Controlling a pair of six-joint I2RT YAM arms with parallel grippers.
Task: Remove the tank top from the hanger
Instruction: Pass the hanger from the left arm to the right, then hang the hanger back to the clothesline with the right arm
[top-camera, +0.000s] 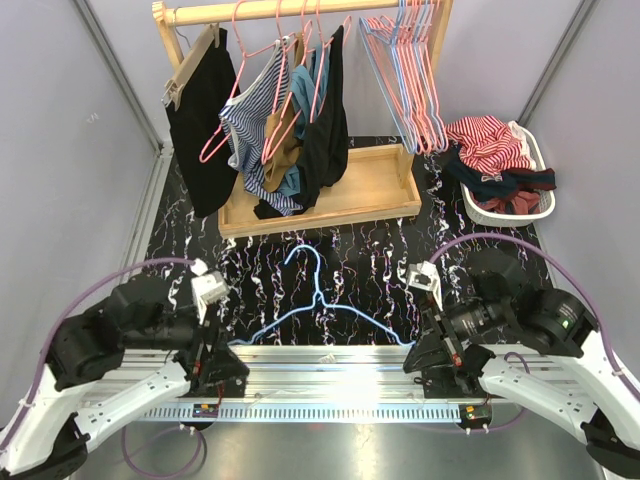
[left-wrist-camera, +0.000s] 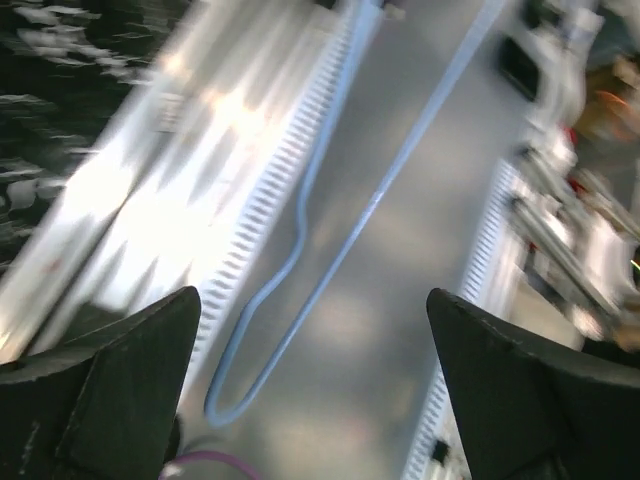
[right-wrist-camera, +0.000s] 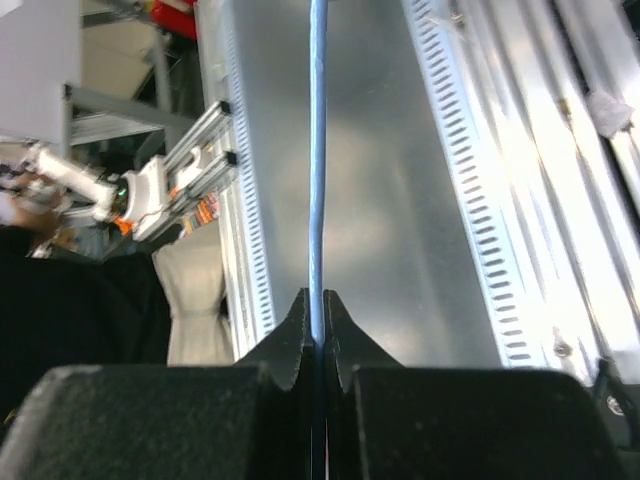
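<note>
A bare light-blue wire hanger (top-camera: 319, 292) is held up above the black marbled table near the front rail, with no garment on it. My right gripper (top-camera: 414, 350) is shut on its right end; in the right wrist view the wire (right-wrist-camera: 317, 150) runs straight out from between the closed jaws of that gripper (right-wrist-camera: 316, 300). My left gripper (top-camera: 230, 352) is over the hanger's left end. In the left wrist view it (left-wrist-camera: 312, 293) stands wide open, and the hanger's looped end (left-wrist-camera: 300, 215) lies below, untouched. A red-and-white striped tank top (top-camera: 488, 140) lies on top of the basket pile.
A wooden clothes rack (top-camera: 330, 205) at the back holds several garments on hangers, plus a bunch of empty hangers (top-camera: 410, 70) on its right. A white basket (top-camera: 505, 212) of clothes sits at the back right. A metal rail (top-camera: 330, 362) runs along the near edge.
</note>
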